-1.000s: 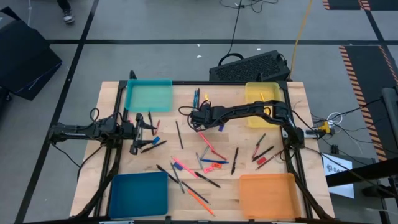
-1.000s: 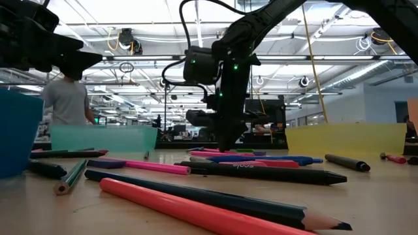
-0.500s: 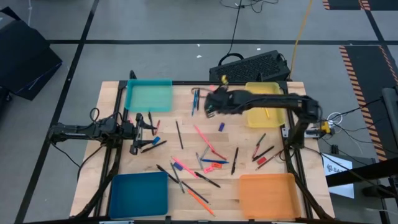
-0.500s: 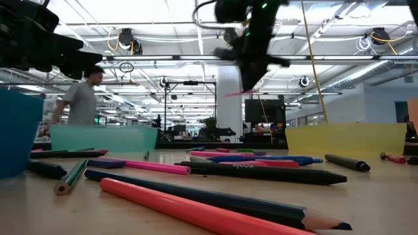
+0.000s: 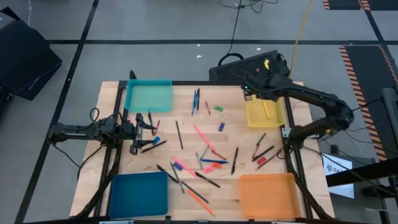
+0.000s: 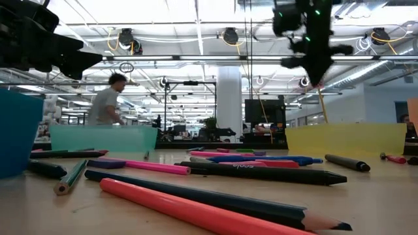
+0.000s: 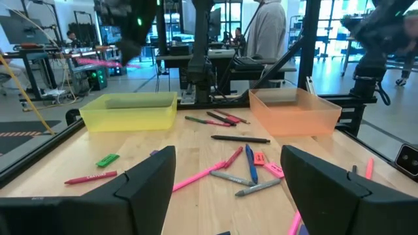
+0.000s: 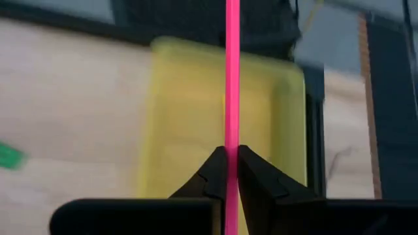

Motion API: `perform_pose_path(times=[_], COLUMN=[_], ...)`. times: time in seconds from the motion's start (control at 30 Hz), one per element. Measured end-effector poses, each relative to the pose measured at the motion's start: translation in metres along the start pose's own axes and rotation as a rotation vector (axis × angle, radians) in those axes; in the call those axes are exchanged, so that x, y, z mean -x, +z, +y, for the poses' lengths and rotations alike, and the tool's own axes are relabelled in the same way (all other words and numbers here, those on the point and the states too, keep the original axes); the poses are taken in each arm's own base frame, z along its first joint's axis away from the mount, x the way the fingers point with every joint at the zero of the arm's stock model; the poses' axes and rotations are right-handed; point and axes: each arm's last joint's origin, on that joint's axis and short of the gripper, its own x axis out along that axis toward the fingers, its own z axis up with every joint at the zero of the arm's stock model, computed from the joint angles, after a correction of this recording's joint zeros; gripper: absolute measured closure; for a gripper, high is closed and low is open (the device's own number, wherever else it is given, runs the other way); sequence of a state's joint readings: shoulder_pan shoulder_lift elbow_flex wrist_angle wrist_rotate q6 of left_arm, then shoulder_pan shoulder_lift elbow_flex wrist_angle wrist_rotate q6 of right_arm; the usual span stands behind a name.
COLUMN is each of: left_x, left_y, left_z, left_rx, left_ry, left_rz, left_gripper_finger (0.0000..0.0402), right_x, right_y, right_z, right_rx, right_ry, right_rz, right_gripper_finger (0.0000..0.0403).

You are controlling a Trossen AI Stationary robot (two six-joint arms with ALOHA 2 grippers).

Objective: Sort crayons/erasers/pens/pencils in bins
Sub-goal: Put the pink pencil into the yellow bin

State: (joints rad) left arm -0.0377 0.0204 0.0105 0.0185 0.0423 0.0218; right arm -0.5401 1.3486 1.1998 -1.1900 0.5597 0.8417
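Note:
My right gripper (image 8: 232, 164) hangs high over the yellow bin (image 5: 264, 113) at the table's far right, shut on a thin pink pencil (image 8: 231, 72). A yellow pencil (image 5: 266, 109) lies in that bin. Pencils, pens, crayons and erasers (image 5: 205, 149) lie scattered flat on the table's middle. The teal bin (image 5: 149, 96), dark blue bin (image 5: 138, 194) and orange bin (image 5: 266, 194) stand at the other corners. My left gripper (image 7: 228, 196) waits open at the table's left, over a pen (image 5: 149, 147). My right gripper pinches the pink pencil's shaft (image 8: 231, 140) between its two fingertips. The fingers come from above and lie across the pencil. The pencil is lifted clear, about level, and its long free part reaches out over the yellow bin.
A black case (image 5: 249, 65) lies beyond the table's far edge, behind the yellow bin. A person (image 6: 108, 98) walks in the room behind the table. Bare wood shows between the teal bin and the scattered sticks.
My right gripper has risen from the table's middle with the pink pencil and swung toward the far right, ending above the yellow bin. The pencil went from the table up into the air. The person in the background has walked to the right.

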Motion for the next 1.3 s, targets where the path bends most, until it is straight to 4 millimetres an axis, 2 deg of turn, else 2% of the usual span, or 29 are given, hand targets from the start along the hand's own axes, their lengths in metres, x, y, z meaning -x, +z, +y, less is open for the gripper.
perform_pose_path(times=[0.13, 0.23, 0.37, 0.53, 0.7, 0.87, 0.97, 1.1, 1.3], left_x=[0.000, 0.000, 0.000, 0.000, 0.000, 0.000, 0.000, 0.000, 0.000], left_y=[0.000, 0.000, 0.000, 0.000, 0.000, 0.000, 0.000, 0.000, 0.000], left_z=[0.000, 0.000, 0.000, 0.000, 0.000, 0.000, 0.000, 0.000, 0.000], left_rx=[0.000, 0.000, 0.000, 0.000, 0.000, 0.000, 0.000, 0.000, 0.000], left_ry=[0.000, 0.000, 0.000, 0.000, 0.000, 0.000, 0.000, 0.000, 0.000], left_rz=[0.000, 0.000, 0.000, -0.001, -0.001, -0.001, -0.001, -0.001, -0.001], left_gripper_finger=[0.0123, 0.0123, 0.0123, 0.0123, 0.0123, 0.0123, 0.0123, 0.0123, 0.0123], right_x=[-0.041, -0.072, -0.102, -0.118, -0.124, -0.120, -0.107, -0.073, -0.005], right_y=[-0.023, -0.039, -0.053, -0.059, -0.057, -0.054, -0.050, -0.042, -0.033], right_z=[-0.012, -0.014, -0.014, -0.015, -0.014, -0.013, -0.011, 0.000, 0.028], right_rx=[-0.024, -0.036, -0.073, -0.051, -0.035, -0.029, -0.020, 0.022, 0.064], right_ry=[0.021, 0.060, 0.082, 0.051, 0.051, 0.081, 0.143, 0.223, 0.341], right_rz=[0.101, 0.163, 0.199, 0.227, 0.226, 0.219, 0.207, 0.134, -0.008], right_gripper_finger=[0.0385, 0.0385, 0.0385, 0.0379, 0.0348, 0.0312, 0.0296, 0.0288, 0.0292])
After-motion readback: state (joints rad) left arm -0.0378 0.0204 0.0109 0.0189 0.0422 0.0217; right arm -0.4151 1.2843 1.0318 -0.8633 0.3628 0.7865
